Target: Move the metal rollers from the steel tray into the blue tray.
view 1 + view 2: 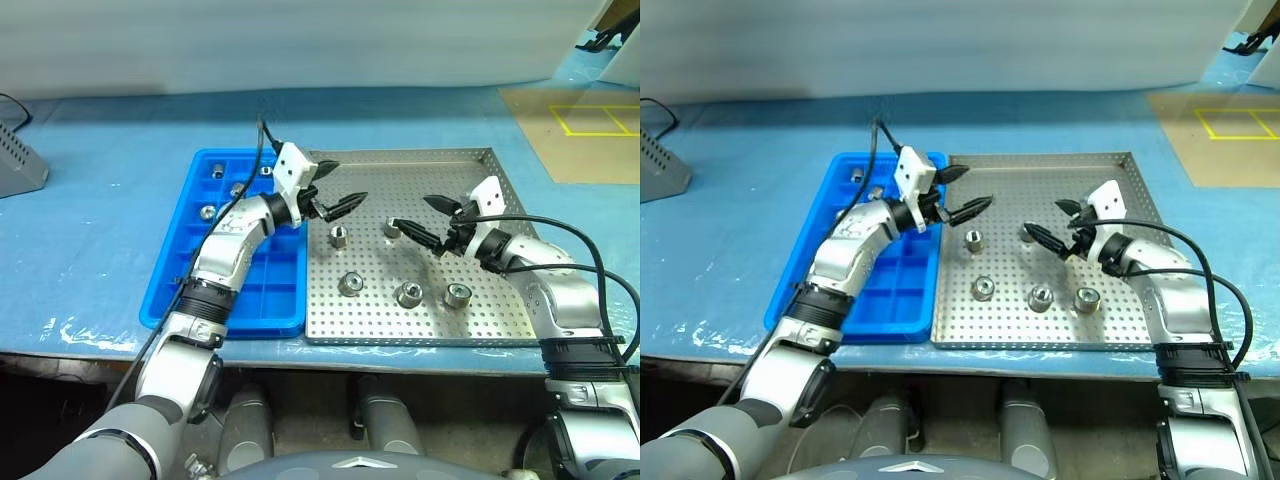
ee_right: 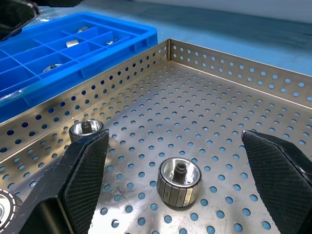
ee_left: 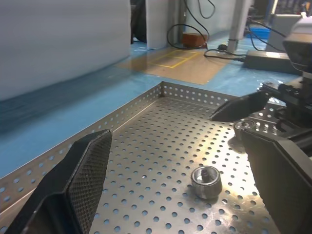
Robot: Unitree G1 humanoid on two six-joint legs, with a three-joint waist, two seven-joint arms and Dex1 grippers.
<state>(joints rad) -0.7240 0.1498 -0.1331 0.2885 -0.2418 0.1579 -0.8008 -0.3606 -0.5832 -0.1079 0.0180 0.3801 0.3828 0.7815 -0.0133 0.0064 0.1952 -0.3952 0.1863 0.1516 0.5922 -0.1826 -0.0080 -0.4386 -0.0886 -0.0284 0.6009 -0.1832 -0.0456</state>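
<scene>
- Right pincer [image 1: 418,215]: jaws spread wide, empty, low over the steel tray [image 1: 480,310]; one roller [image 2: 180,181] stands on the perforated base directly between its fingers, untouched.
- Left pincer [image 1: 335,187]: jaws wide apart, empty, above the steel tray's left edge beside the blue tray [image 1: 170,290]; a second roller [image 1: 339,237] lies just nearer the counter's front edge.
- Three more rollers [image 1: 408,294] stand in a row toward the steel tray's front edge, apart from both pincers.
- Rollers: short shiny silver cylinders with ribbed sides and a central bore.
- Blue tray: gridded compartments; a few rollers [image 1: 207,212] in its far cells.
</scene>
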